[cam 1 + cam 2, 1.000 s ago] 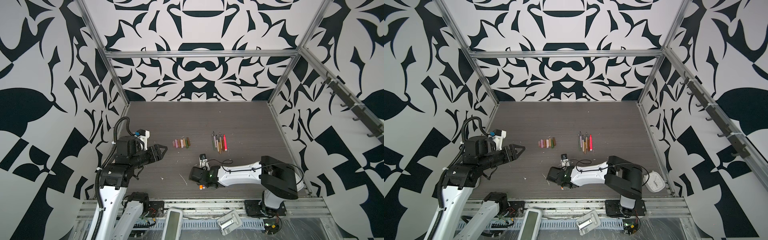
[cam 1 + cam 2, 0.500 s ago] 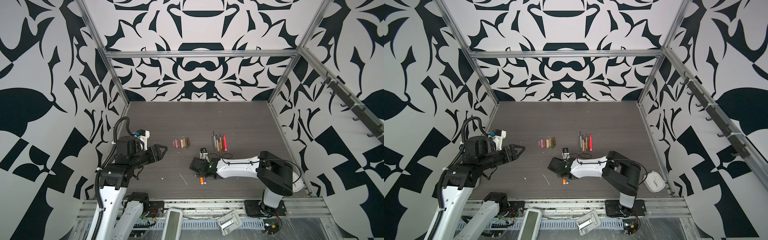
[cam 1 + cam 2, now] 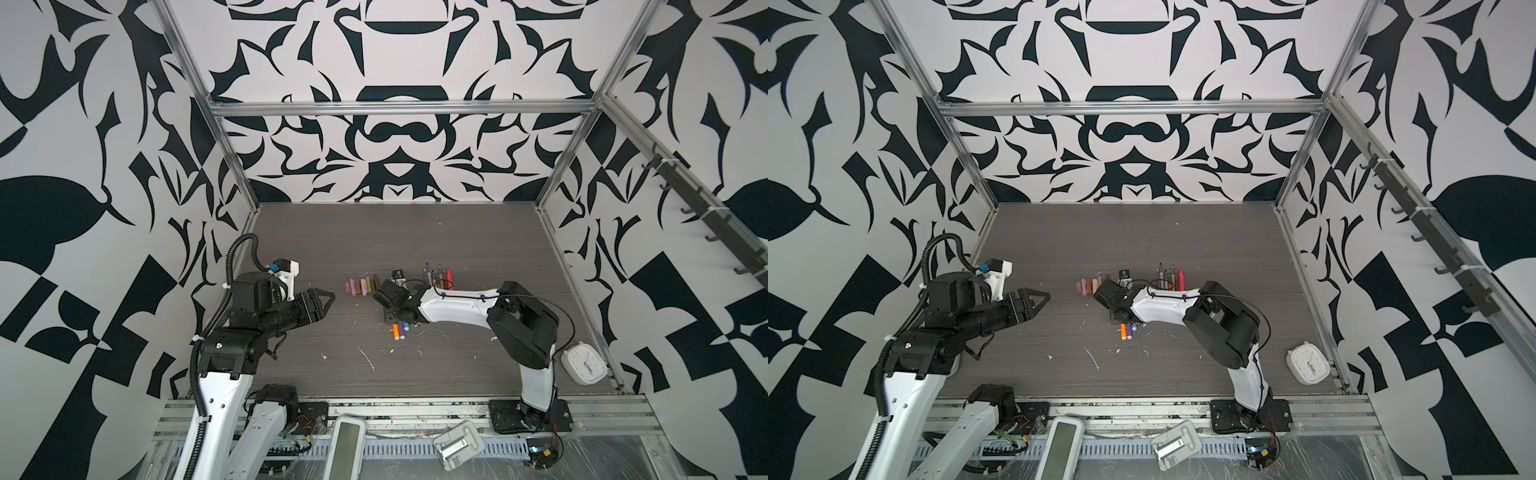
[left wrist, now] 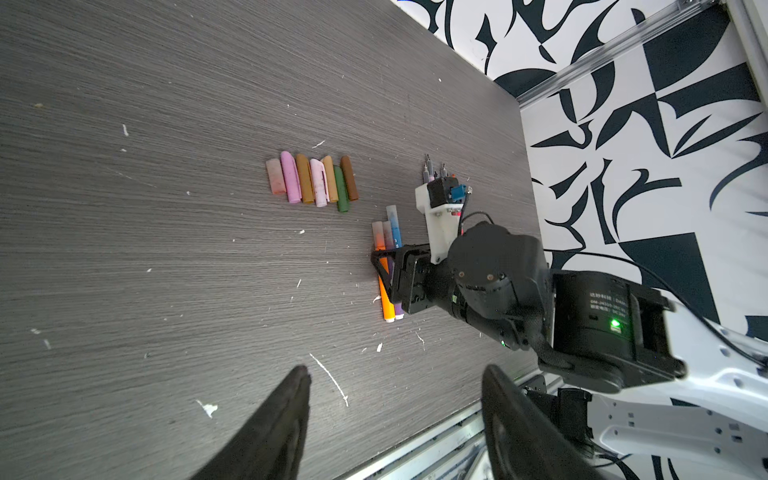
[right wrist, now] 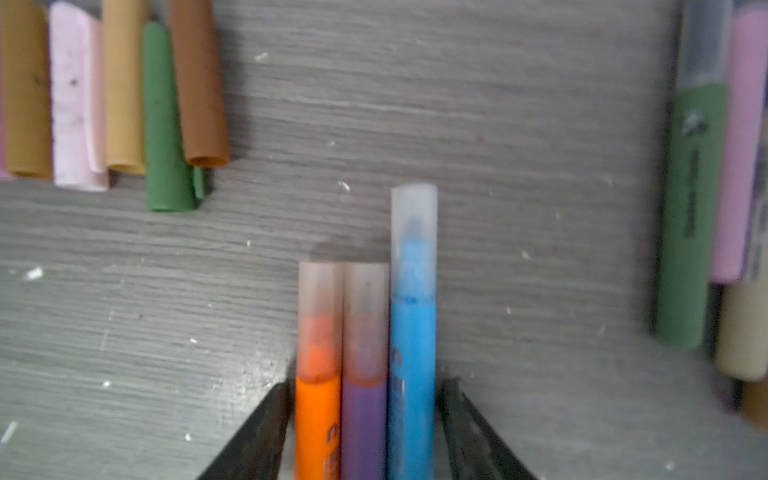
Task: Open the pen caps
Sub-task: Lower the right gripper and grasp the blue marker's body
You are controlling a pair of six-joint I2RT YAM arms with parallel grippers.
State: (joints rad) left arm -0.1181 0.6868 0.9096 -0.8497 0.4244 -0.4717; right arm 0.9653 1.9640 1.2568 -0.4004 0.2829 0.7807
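Right pincer (image 5: 365,386) reaches down to the table (image 3: 374,241), released, its fingers (image 5: 257,436) standing just outside three pens that lie side by side between them: an orange pen (image 5: 318,424), a purple pen (image 5: 363,428) and a blue pen (image 5: 412,353). A thin sliver of table shows between each finger and the nearest pen, so nothing is clamped. All three pens wear their clear caps (image 5: 321,299), and the blue pen pokes out farther than its neighbours.

In both top views this pincer (image 3: 398,322) (image 3: 1126,322) works near the middle of the table. The pens' tail ends show beyond it on the front side.

Left pincer (image 4: 397,370) hangs above the table's left side, jaws apart and empty, well apart from the pens; both top views show it there (image 3: 330,297) (image 3: 1045,297).

Seven loose caps (image 4: 311,183) in pink, tan, green and brown lie in a touching row near the right pincer, on its back-left side in a top view (image 3: 361,286).

Bare pens (image 3: 438,276) lie in a second row behind the right arm, tips toward the back wall and partly hidden by the arm.

A white clock (image 3: 584,365) sits at the front right corner.
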